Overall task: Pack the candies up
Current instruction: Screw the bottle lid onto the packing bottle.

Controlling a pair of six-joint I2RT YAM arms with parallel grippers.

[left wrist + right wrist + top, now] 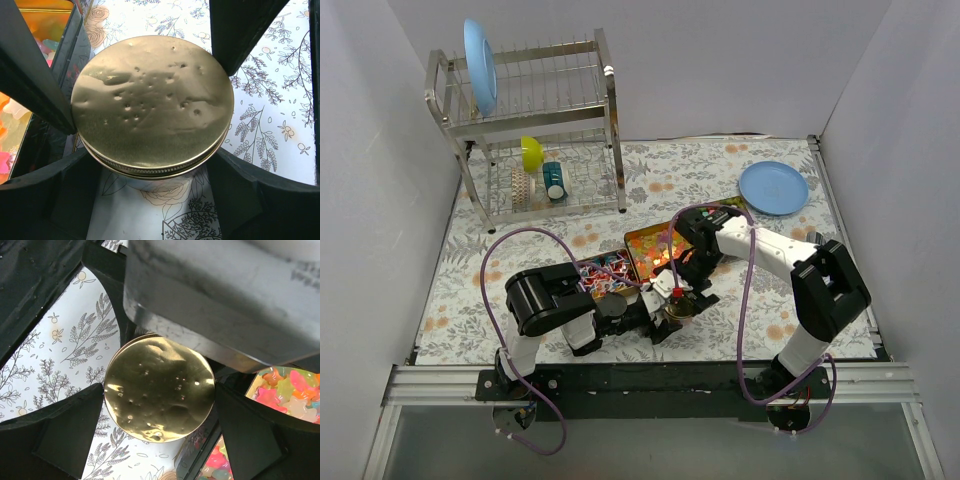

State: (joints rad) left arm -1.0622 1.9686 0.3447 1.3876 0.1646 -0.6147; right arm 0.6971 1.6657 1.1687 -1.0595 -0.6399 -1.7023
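A glass jar with a dented gold lid stands on the floral cloth, right of an open tin. The candies fill the tin's tray in mixed pink, orange, green and blue. They also show at the right edge of the right wrist view and the left edge of the left wrist view. My left gripper is shut on the jar just under the lid. My right gripper is open around the lid's rim from the other side. The jar's inside is hidden.
The tin's gold-lined lid lies open behind the jar. A blue plate lies at the back right. A metal dish rack at the back left holds a blue plate, a yellow cup and small jars.
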